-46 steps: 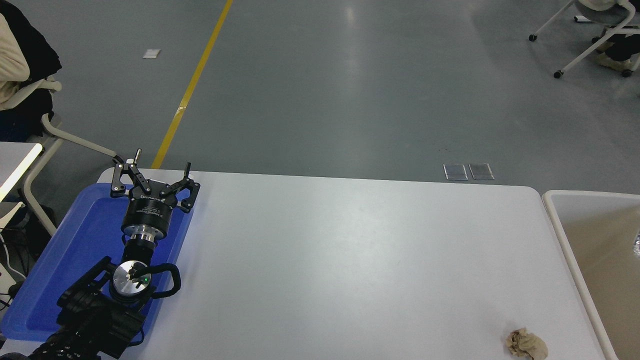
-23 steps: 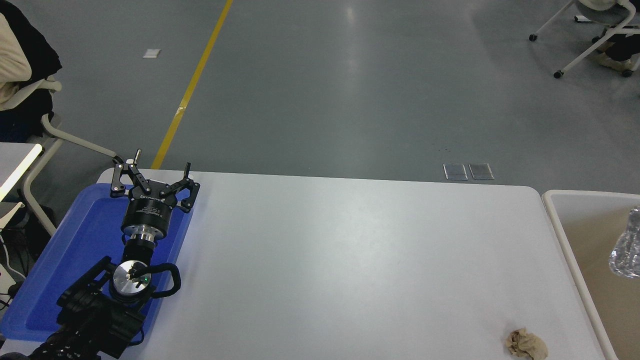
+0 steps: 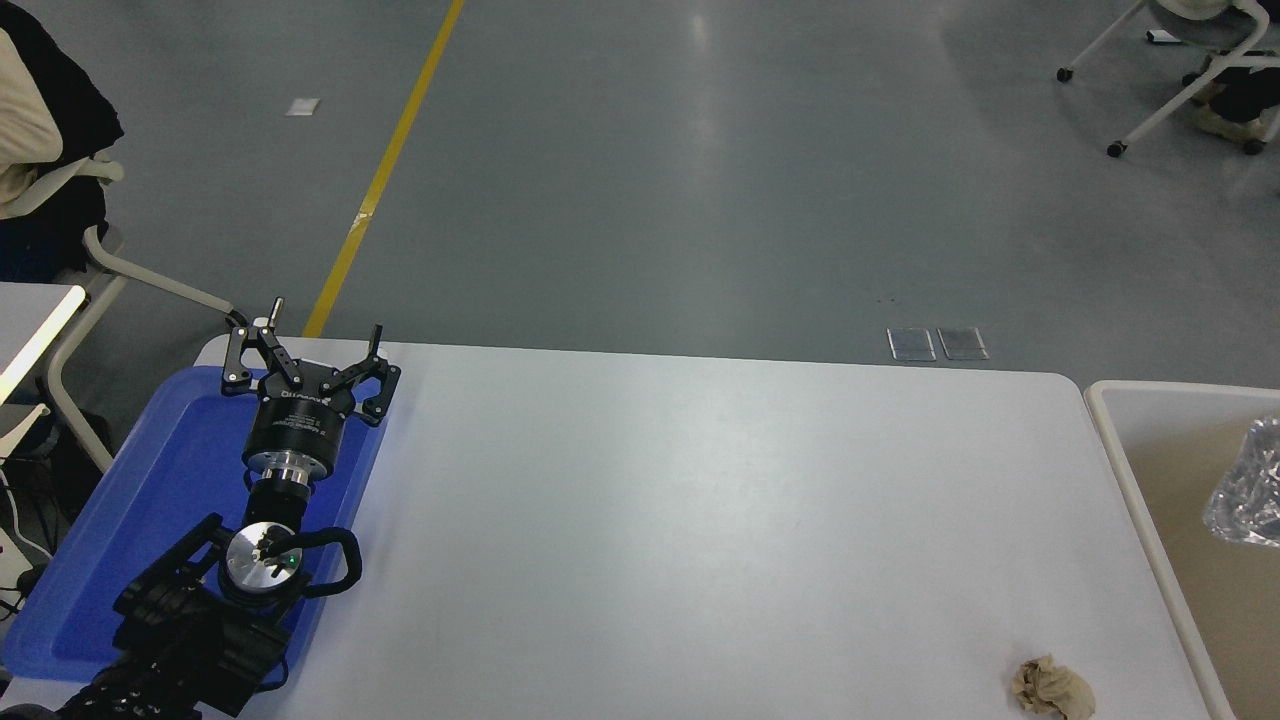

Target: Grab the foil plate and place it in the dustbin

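The foil plate (image 3: 1245, 485) looks crinkled, shiny metal — the desk (image 3: 700, 520) smooth matt white, the blue tray (image 3: 130, 540) glossy plastic, the brown ball (image 3: 1052, 687) crumpled paper.

Tiny white print on left end effector (image 3: 306, 352) body, too small to read. No other words.

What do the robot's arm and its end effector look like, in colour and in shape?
Only the left arm shows. Its left end effector is black, with two jointed fingers on a black cylindrical body bearing small white lettering. Behind it come a shiny silver ring, a round silver disc with a small green light, and a looping black cable.
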`<move>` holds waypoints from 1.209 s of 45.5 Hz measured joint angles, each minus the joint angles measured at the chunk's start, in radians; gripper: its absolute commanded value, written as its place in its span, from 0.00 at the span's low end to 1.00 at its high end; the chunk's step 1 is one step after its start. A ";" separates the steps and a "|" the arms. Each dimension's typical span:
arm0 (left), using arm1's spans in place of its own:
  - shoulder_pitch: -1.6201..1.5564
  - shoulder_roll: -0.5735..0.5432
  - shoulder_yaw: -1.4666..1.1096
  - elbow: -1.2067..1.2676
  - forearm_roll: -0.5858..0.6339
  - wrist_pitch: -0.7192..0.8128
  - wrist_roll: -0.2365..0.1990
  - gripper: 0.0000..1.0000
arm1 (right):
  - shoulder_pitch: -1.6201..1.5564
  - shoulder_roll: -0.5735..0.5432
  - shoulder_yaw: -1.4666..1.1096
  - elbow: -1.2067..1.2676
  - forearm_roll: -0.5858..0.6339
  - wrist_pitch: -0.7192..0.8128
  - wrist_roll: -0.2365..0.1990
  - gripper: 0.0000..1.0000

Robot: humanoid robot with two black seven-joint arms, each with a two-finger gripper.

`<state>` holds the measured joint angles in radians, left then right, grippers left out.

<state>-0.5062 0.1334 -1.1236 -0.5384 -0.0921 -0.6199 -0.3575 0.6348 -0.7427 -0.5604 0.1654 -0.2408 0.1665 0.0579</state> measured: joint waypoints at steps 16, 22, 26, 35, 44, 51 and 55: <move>0.000 0.000 0.000 0.000 0.000 0.000 0.000 1.00 | -0.082 0.074 0.044 -0.051 0.036 -0.122 -0.046 0.10; 0.000 0.000 0.000 0.000 0.000 0.000 0.000 1.00 | -0.093 0.090 0.048 -0.055 0.038 -0.163 -0.051 0.69; 0.000 0.000 0.000 0.000 0.000 0.000 0.000 1.00 | -0.100 0.098 0.049 -0.058 0.040 -0.197 -0.053 0.82; 0.000 0.000 0.000 0.000 0.000 0.000 0.000 1.00 | -0.108 0.107 0.051 -0.059 0.042 -0.270 -0.055 0.87; 0.000 0.000 0.000 0.000 0.000 0.000 0.000 1.00 | -0.109 0.110 0.052 -0.057 0.043 -0.307 -0.056 0.91; 0.000 0.000 0.000 0.000 0.000 0.000 0.000 1.00 | -0.106 0.110 0.052 -0.052 0.043 -0.319 -0.056 0.96; 0.000 0.000 0.000 0.000 0.000 0.000 0.000 1.00 | -0.104 0.111 0.053 -0.050 0.043 -0.323 -0.056 0.96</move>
<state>-0.5062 0.1335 -1.1240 -0.5384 -0.0921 -0.6196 -0.3574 0.5305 -0.6321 -0.5077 0.1155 -0.1979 -0.1567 0.0020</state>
